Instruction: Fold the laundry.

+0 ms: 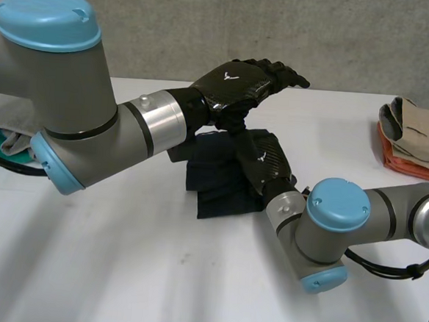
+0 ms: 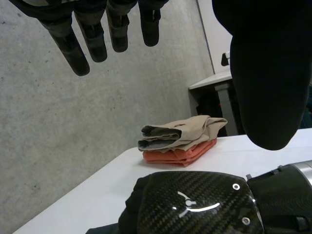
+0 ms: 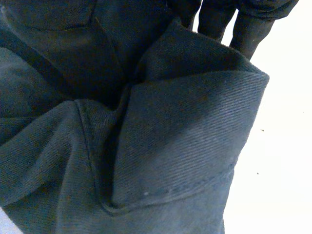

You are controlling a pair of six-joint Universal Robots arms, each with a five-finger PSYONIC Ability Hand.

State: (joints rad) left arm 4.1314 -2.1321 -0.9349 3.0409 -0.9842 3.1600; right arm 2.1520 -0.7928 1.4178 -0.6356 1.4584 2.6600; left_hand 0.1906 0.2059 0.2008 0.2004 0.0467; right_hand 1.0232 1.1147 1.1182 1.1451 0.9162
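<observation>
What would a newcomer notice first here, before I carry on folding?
First, the two black hands meeting over the middle of the table: the left robot hand hovers open in the air above the right robot hand, which grips a folded dark navy garment. Next, at the table's far right edge, a folded beige garment sits stacked on an orange garment.
</observation>
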